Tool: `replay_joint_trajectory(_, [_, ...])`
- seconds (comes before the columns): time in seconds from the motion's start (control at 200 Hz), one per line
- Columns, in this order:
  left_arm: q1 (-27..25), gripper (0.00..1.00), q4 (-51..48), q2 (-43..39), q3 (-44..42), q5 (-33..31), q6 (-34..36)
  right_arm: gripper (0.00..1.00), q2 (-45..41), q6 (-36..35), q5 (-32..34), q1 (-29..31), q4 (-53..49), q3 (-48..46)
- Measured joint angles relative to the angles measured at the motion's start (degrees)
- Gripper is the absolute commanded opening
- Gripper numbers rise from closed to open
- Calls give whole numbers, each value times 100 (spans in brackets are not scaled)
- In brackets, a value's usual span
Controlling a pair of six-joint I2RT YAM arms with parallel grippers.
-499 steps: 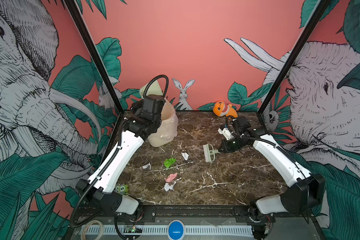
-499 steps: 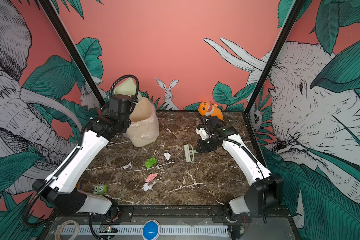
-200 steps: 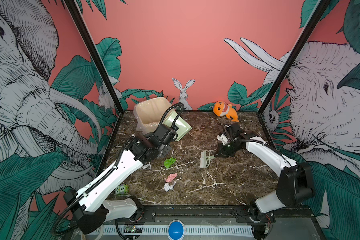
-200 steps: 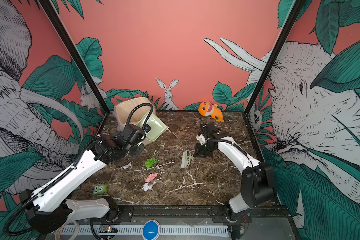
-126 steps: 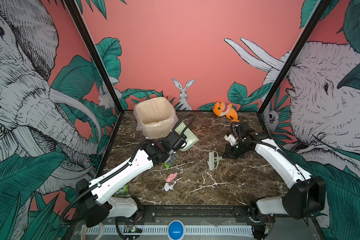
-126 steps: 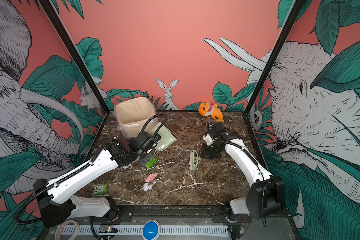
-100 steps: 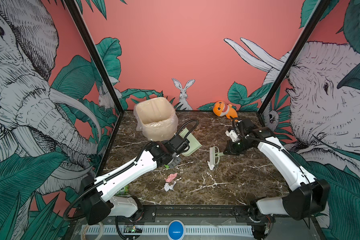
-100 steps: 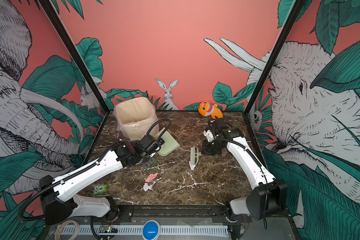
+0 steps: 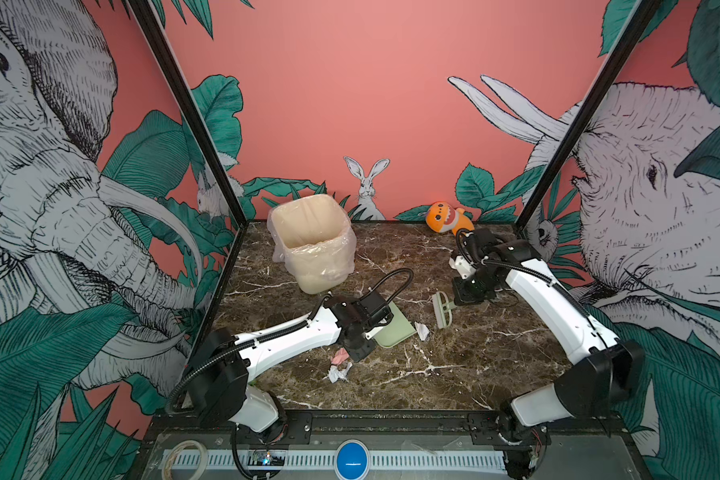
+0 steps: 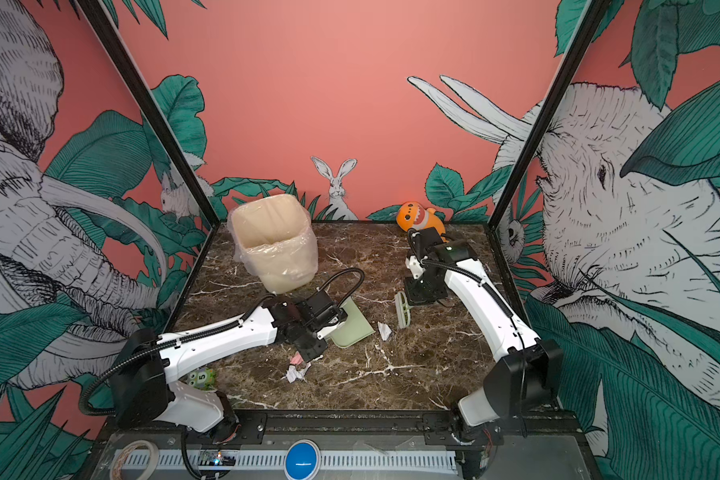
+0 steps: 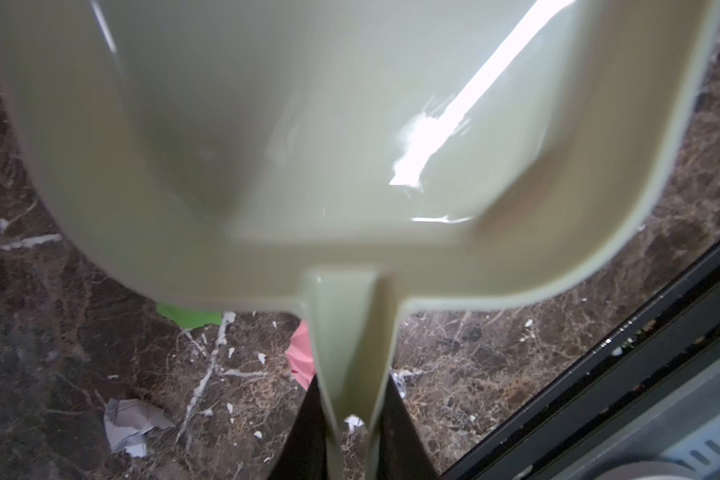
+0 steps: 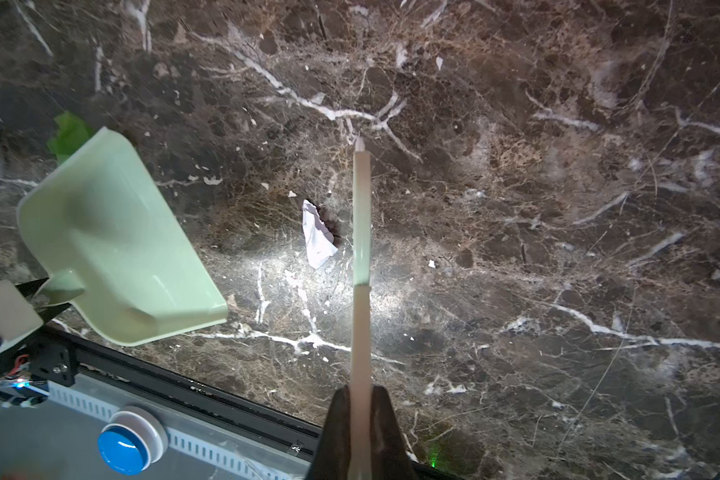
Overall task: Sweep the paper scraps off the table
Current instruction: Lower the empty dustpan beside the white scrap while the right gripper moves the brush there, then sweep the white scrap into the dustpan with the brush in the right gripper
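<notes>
On the dark marble table (image 9: pixel 466 374), my left gripper (image 11: pixel 352 388) is shut on the handle of a pale green dustpan (image 9: pixel 395 332), which rests low near the table's middle. My right gripper (image 12: pixel 360 395) is shut on the handle of a matching brush (image 9: pixel 441 309), just right of the pan. One white paper scrap (image 9: pixel 422 331) lies between pan and brush. A pink scrap (image 9: pixel 341 356) and a white scrap (image 9: pixel 336 372) lie in front of the left gripper. Behind the pan the left wrist view shows a green scrap (image 11: pixel 188 313).
A beige bin (image 9: pixel 312 245) with a plastic liner stands at the back left. An orange plush shark (image 9: pixel 447 218) lies at the back right, behind the right arm. A small green toy (image 10: pixel 201 377) sits by the left arm's base. The black frame (image 9: pixel 391 415) edges the front.
The left arm has carried the dustpan from the bin down to the table's middle, towards the front. The right gripper has shifted a little with the brush, which now stands beside the white scrap.
</notes>
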Motion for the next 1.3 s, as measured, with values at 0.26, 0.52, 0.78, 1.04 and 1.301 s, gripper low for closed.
replay_joint_trajectory(0.26, [-155, 14, 46, 595, -26, 122, 111, 0, 573, -225, 525, 435, -234, 334])
replay_joint_trajectory(0.52, [-273, 13, -13, 986, 131, 118, 205, 0, 820, -260, 704, 612, -308, 476])
replay_joint_trajectory(0.78, [-317, 13, -153, 1322, 490, 70, 302, 0, 914, -308, 743, 664, -334, 479])
replay_joint_trajectory(1.04, [-330, 13, -350, 1674, 752, 11, 352, 0, 955, -319, 739, 697, -334, 479])
replay_joint_trajectory(1.301, [-330, 13, -592, 1908, 1071, -24, 382, 0, 1010, -317, 643, 796, -334, 479])
